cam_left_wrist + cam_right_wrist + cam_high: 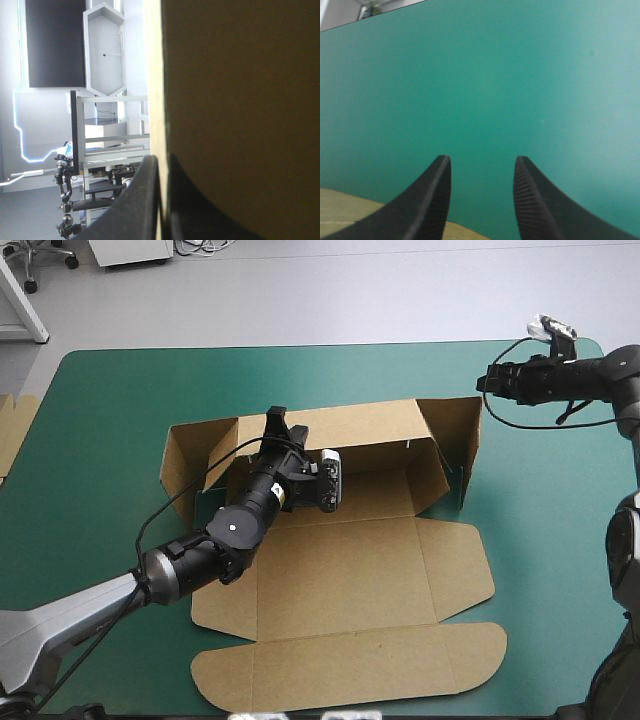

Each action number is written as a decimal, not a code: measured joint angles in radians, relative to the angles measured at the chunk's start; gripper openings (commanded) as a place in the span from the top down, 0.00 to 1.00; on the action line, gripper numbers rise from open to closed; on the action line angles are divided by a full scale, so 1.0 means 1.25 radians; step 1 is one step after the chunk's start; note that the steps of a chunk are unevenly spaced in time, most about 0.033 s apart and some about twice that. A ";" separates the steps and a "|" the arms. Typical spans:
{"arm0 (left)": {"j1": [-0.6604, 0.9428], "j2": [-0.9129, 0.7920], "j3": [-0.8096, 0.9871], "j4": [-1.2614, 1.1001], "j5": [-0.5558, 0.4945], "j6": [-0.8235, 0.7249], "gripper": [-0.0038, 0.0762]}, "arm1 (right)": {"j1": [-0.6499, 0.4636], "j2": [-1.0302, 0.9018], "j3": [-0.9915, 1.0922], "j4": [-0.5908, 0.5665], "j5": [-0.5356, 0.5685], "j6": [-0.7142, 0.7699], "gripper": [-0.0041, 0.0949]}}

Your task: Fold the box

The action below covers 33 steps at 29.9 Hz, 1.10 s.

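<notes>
The brown cardboard box [340,570] sits mid-frame in the high view. Its long axis runs left to right, with the rear wall and end flaps raised and the lid lying flat toward the lower edge. The left gripper [275,423] is right on that rear wall, left of centre. Its own view shows its black fingers [140,200] pinched almost together on the wall's edge.

The right gripper [487,380] hangs in the upper right of the frame, just beyond the box's raised right flap. Its fingers [432,200] are parted and empty over the teal-green table cover [120,420].

The left arm is the one in position, so I'd judge any tuck of the wall starts there. Nothing stands in the way. A strip of spare brown board [12,430] lies well off at the left edge.
</notes>
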 measured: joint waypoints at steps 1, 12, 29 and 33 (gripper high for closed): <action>0.000 0.000 0.000 0.000 0.000 0.000 0.96 | 0.000 0.012 -0.003 0.019 0.019 -0.009 0.65; 0.000 0.000 0.000 0.000 0.007 -0.005 0.96 | 0.018 0.032 -0.001 0.041 0.159 -0.041 0.66; 0.000 0.032 -0.002 0.015 0.034 0.043 0.96 | 0.021 -0.190 0.355 0.153 0.081 -0.306 0.70; 0.000 0.032 -0.002 0.015 0.036 0.045 0.96 | 0.021 -0.229 0.438 0.222 0.036 -0.384 0.70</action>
